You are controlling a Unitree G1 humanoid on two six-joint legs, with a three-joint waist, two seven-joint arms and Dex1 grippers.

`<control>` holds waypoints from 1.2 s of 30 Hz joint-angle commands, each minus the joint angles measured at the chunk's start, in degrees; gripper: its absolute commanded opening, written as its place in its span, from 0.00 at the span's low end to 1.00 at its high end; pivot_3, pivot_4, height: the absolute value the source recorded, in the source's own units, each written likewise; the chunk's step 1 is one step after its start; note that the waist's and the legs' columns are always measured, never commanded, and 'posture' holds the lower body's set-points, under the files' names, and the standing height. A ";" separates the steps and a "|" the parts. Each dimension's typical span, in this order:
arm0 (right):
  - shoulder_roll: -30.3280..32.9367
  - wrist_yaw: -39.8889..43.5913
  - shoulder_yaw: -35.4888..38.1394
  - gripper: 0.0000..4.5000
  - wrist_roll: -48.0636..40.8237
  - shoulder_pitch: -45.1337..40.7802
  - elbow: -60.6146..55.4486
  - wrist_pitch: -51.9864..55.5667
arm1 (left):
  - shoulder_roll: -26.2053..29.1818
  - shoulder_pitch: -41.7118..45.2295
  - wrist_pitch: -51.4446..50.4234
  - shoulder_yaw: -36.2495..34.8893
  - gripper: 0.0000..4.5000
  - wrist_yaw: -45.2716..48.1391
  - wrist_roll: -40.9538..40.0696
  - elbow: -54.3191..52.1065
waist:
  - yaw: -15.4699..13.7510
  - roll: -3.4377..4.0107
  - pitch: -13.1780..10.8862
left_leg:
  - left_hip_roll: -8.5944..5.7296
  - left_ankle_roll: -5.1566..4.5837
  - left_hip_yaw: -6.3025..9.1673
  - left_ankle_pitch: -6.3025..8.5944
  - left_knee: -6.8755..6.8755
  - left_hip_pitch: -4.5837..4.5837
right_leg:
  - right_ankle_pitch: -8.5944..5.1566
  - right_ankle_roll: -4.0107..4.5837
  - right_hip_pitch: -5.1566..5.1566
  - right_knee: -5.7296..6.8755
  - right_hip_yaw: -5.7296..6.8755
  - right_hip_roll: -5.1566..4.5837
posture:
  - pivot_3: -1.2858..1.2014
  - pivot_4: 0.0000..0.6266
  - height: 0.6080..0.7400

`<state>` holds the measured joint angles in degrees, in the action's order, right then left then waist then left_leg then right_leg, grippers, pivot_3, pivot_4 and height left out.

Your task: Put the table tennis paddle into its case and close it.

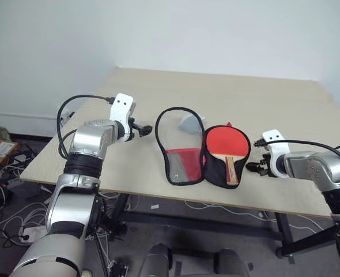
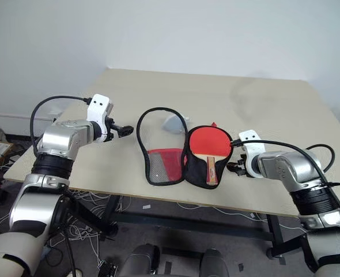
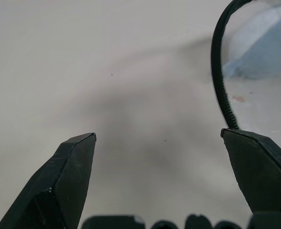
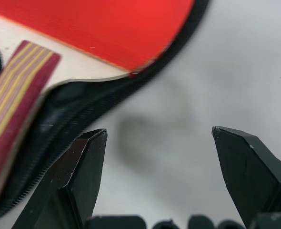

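Right gripper (image 1: pixel 255 168) wide apart and empty just beside the case (image 1: pixel 181 167) edge, paddle (image 1: pixel 227 144) lying inside, left gripper (image 1: pixel 148 129) wide apart, empty, bare table (image 1: pixel 245 92) behind.

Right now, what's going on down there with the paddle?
Left gripper and right gripper: jaws open, empty. Paddle lies in the open case. Flap not closed. Nothing in the way.

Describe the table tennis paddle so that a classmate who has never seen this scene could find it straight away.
Start at the pale table and find the open case lying flat near its front edge, between the two grippers. The table tennis paddle lies in the case's black-lined half, the one nearer the right gripper. Its round red face and light wooden handle set it apart from the case's other half, a clear panel with black edging.
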<state>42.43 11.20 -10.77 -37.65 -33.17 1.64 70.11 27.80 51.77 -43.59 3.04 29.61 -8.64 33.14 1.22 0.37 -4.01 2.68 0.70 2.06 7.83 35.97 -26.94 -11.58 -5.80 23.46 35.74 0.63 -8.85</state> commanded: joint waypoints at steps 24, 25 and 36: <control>-10.76 3.68 23.57 0.86 6.04 -5.24 -6.86 -13.25 | -8.57 -0.48 -1.15 -4.29 0.47 12.11 -6.73 3.24 | -0.13 -0.16 0.00 | -0.01 0.03 -0.01 -0.02 0.02 0.00 | 0.06 -0.08 -0.04 0.03 0.02 -0.01 | 0.52 0.00 0.61; -10.98 4.11 24.57 0.86 5.76 -5.45 -7.34 -14.28 | -9.10 -0.39 -1.07 -4.30 0.47 12.33 -6.97 3.11 | -0.14 -0.15 0.00 | -0.01 0.03 0.00 -0.02 0.02 0.00 | 0.06 -0.08 -0.05 0.02 0.02 -0.01 | 0.52 0.00 0.61; -13.85 3.41 26.07 0.86 6.32 -5.72 -7.74 -16.87 | -18.29 4.32 3.71 -1.92 0.47 11.98 -4.96 8.74 | -0.14 -0.15 0.00 | -0.01 0.03 0.00 -0.03 0.03 0.02 | 0.07 -0.07 -0.07 0.04 0.02 -0.01 | 0.52 0.00 0.61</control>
<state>28.51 15.04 13.68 -31.31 -37.73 -4.01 54.90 10.28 53.30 -41.75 0.86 41.70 -13.81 41.80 1.07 0.22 -4.01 2.67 0.72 2.06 7.80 36.01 -26.92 -11.51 -5.87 23.39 35.78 0.65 -8.85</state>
